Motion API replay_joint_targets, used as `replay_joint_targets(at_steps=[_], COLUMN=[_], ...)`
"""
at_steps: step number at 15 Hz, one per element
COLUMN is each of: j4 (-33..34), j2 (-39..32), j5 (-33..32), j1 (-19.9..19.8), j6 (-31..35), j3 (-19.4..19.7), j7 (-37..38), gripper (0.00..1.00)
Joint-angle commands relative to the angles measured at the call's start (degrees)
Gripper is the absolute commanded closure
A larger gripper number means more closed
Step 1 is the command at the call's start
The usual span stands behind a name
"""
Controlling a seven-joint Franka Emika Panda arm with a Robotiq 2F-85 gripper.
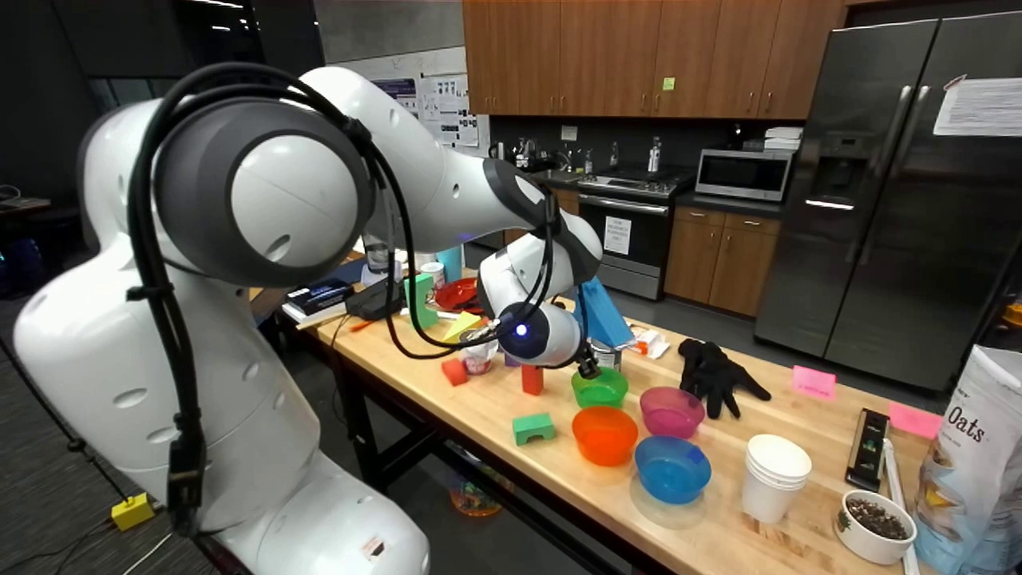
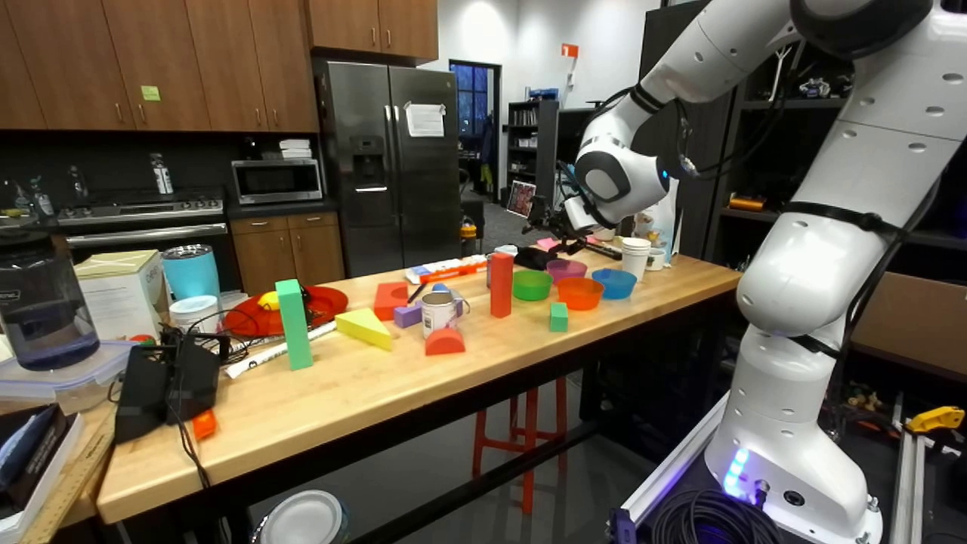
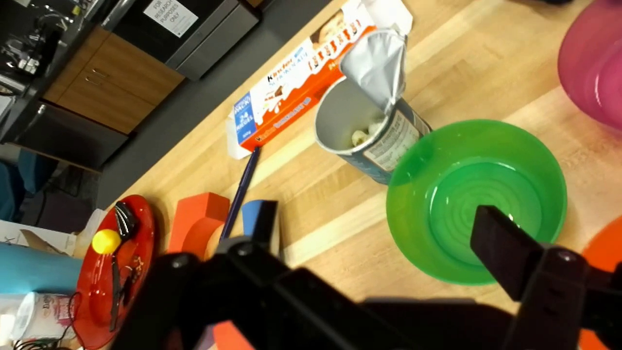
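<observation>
Green translucent round plastic bowl point(image 3: 478, 204) sits below & ahead of claw point(image 3: 376, 228), jaws wide, nothing gripped. Poss. snag: a low off-centre pass could clip its rim or tip the grey cylindrical foil-lidded can point(image 3: 388, 146) alongside. Bench point(image 3: 333, 231) btwn jaws gives room; far edge well ahead.

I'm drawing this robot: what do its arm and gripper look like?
The arm is white and smoothly rounded, with dark grey joint rings, black cables strapped along it, and a small blue light near its far end. The gripper is black, with flat, blocky fingertips.
</observation>
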State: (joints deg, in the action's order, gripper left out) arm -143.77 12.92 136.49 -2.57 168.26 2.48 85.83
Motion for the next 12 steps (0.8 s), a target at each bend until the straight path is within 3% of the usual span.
replay_joint_targets(at_steps=[1,8,12], j4=[2.98,9.27,9.43], j2=[3.29,-3.05,-8.05], j5=[-0.08,-9.02,-13.88], j1=[0.92,7.25,8.77], j6=[3.94,-0.89,-4.5], j3=[-1.63,-3.94,-4.03], j7=[-3.63,1.65,6.02], gripper=[0.0,0.0,0.0])
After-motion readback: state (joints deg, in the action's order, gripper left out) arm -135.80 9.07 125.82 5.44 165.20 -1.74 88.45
